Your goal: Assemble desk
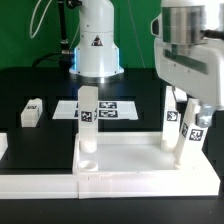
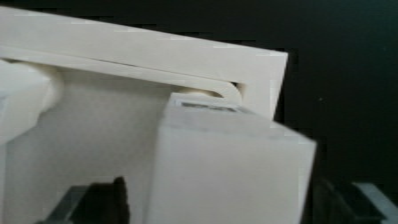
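Note:
The white desk top [image 1: 125, 158] lies at the front of the black table with its raised rim up. One white leg [image 1: 88, 120] stands upright in its corner on the exterior view's left. A second leg [image 1: 172, 128] stands at a slant in the corner on the exterior view's right, and my gripper [image 1: 186, 125] hangs over and around it. In the wrist view this leg [image 2: 231, 160] fills the middle, its foot meeting the desk top [image 2: 143, 70]. My gripper [image 2: 222, 205] is open: a gap shows on each side between the leg and the dark fingers [image 2: 86, 203].
A loose white leg [image 1: 32, 112] lies on the table at the exterior view's left. Another white piece [image 1: 3, 146] shows at the left edge. The marker board [image 1: 112, 107] lies behind the desk top, before the robot base [image 1: 97, 45]. A low white strip [image 1: 40, 185] runs along the front.

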Action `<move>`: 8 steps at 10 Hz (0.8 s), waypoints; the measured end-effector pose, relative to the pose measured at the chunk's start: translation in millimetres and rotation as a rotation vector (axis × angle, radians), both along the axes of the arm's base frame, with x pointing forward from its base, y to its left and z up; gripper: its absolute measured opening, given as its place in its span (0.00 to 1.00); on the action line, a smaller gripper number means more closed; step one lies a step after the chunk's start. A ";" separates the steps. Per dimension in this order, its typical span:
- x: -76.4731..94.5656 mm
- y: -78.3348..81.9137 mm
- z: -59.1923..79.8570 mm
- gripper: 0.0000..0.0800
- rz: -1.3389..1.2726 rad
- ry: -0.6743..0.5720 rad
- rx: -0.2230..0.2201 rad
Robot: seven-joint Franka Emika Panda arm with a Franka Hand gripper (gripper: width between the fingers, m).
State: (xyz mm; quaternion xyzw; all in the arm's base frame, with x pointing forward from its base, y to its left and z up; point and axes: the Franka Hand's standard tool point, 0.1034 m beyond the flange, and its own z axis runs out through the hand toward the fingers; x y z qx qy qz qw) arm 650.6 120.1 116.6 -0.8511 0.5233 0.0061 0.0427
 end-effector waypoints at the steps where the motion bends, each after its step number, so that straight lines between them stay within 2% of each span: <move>1: 1.6 3.3 -0.2 0.80 0.127 0.003 -0.002; 4: 2.3 0.7 -1.2 0.81 0.330 -0.016 -0.011; 6: 1.1 3.3 -1.0 0.81 0.719 -0.022 -0.078; 7: 0.5 2.9 -1.9 0.81 0.889 -0.030 -0.078; 8: 0.3 0.1 -2.7 0.81 0.950 -0.031 -0.079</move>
